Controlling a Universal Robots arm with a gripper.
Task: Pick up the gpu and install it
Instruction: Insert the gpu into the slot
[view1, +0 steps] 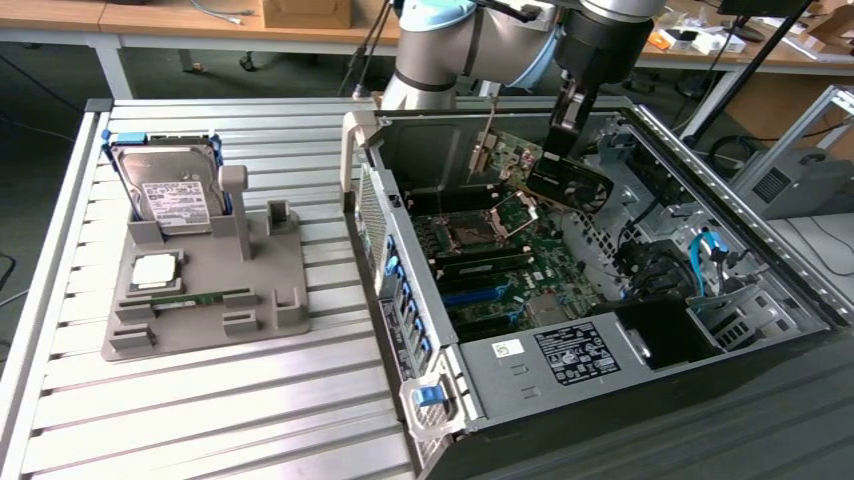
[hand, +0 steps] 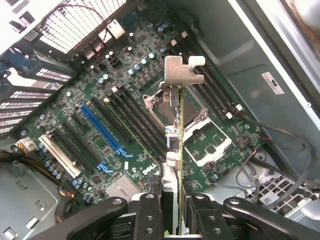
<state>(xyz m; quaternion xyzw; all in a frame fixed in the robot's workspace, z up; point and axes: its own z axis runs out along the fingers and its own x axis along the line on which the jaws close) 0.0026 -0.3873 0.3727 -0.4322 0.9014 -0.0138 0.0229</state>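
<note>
The gpu (view1: 567, 182), a thin green circuit board with a black cooler block on one face, hangs in the upper middle of the exterior view, over the back part of the open black and grey computer case (view1: 427, 150). The black gripper (view1: 566, 135) comes down onto its top edge from above.

The wrist view gives you what that angle can't: the card (hand: 175, 145) shows edge-on, pinched between the two black fingers (hand: 149, 217). So the jaws stand fairly narrow, clamped on the board itself. Its bent silver metal end bracket (hand: 181, 72) sticks out at the far end, floating over the green motherboard (hand: 125, 85). The card's edge runs at an angle to the long blue slot (hand: 102, 127), not lined up with it.

Only the exterior view has the rest. Toward its left, a grey plastic holder (view1: 200, 330) sits on the slatted aluminium table (view1: 200, 420), with a silver hard drive with a white label (view1: 174, 195) standing in it.
</note>
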